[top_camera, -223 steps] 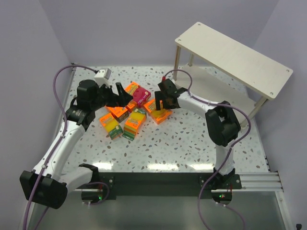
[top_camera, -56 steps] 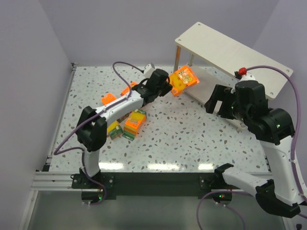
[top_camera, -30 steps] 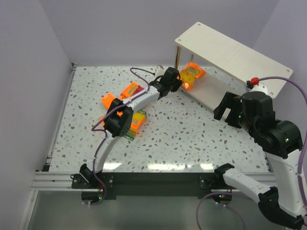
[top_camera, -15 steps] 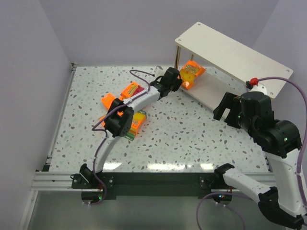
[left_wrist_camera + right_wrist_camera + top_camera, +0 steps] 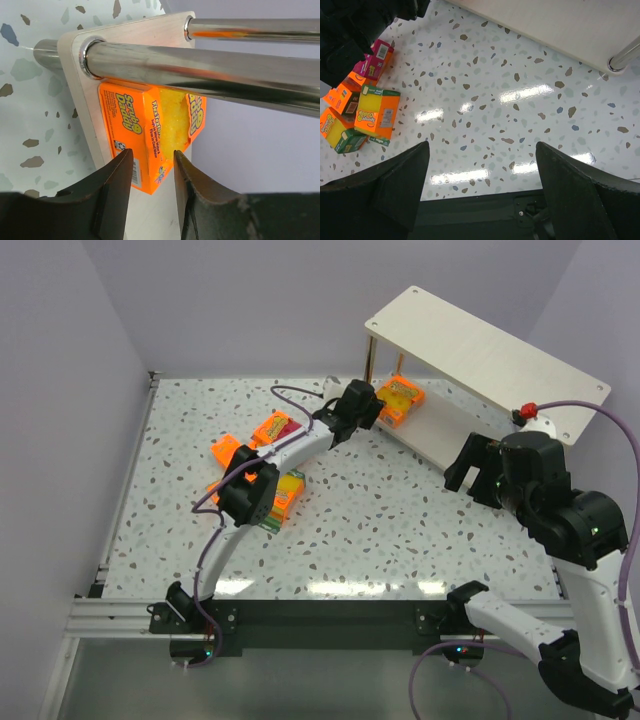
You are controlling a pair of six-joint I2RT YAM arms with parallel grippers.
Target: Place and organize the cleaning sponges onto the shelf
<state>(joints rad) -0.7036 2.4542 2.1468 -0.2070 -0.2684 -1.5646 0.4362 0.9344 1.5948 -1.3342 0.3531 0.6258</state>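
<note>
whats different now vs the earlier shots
The left pincer took an orange Scrub Daddy pack from the pile, carried it far-right and lowered it onto the shelf's lower board. Its jaws now flank the pack's corner; whether it has let go is unclear. The right pincer pulled back from the pile to the right side, open and empty. The other packs remain on the table.
</note>
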